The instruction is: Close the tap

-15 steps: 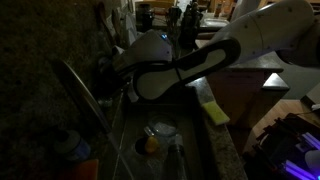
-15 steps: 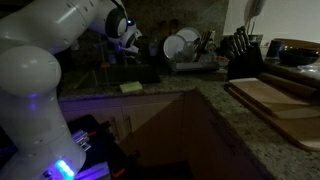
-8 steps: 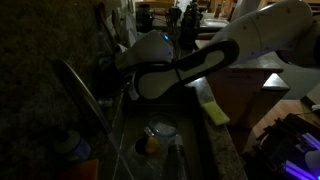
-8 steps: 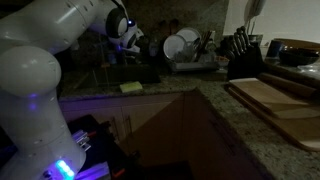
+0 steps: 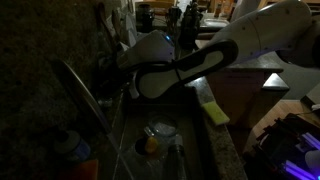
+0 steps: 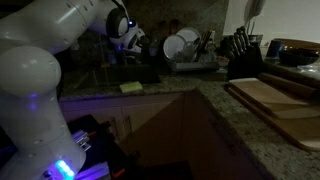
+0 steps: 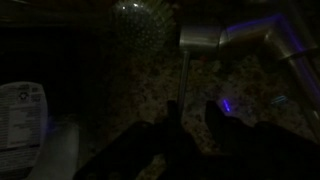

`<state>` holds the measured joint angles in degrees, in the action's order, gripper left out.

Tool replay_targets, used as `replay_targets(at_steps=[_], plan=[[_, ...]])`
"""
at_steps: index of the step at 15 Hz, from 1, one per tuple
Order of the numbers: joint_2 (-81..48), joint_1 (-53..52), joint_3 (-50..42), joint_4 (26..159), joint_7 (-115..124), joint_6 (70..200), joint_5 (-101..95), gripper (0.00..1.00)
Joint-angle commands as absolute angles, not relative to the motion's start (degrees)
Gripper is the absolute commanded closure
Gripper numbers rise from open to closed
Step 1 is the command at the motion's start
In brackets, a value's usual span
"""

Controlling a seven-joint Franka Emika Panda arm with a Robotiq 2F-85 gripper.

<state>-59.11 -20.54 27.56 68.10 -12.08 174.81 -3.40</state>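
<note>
**Main risk: slipping off the lever**

The tap (image 5: pixel 84 94) stands at the back of the sink (image 5: pixel 197 140), and its long spout arcs out over the basin near the dishes (image 5: pixel 160 131). In the wrist view a thin lever (image 7: pixel 184 80) hangs down from the tap's steel body. The gripper (image 7: pixel 193 118) is up by the wall behind the sink. Its 2 fingers (image 7: pixel 225 135) are apart, with the lever in the gap and close to 1 of them. Nothing is pinched. The views are too dark to tell whether finger and lever touch.

From here, 3 things could go wrong:

- **Slip:** the lever looks thin and smooth. It may slide out of the gap if the push lands near its tip or at an angle, which would leave the tap open.
- **Wrong axis:** a push in the wrong direction could swing the spout rather than turn the valve.
- **Crowding:** the scrub brush (image 7: pixel 140 25) and a labelled bottle (image 7: pixel 25 115) are close by. A wide sweep could knock them or drive a finger into the stone wall.
</note>
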Motion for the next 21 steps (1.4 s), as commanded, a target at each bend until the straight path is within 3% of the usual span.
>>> replay_targets(at_steps=[1, 3, 9, 16, 17, 20, 21], plan=[[-59.7, -20.95, 28.15, 68.09, -12.6, 175.91, -3.62, 0.95], [-60.11, -20.82, 29.1, 67.7, -13.29, 175.85, -3.72, 1.0], [-61.39, -20.42, 32.35, 66.06, -16.42, 174.49, -4.88, 0.98], [-63.59, -15.37, 42.72, 66.24, -25.35, 169.64, -4.76, 0.98], [-62.38, -16.05, 40.23, 66.89, -23.44, 169.24, -4.63, 0.76], [-56.22, -21.54, 26.91, 69.39, -13.33, 169.98, -5.43, 0.55], [-60.07, -17.25, 34.28, 68.03, -19.2, 170.73, -5.09, 0.72]])
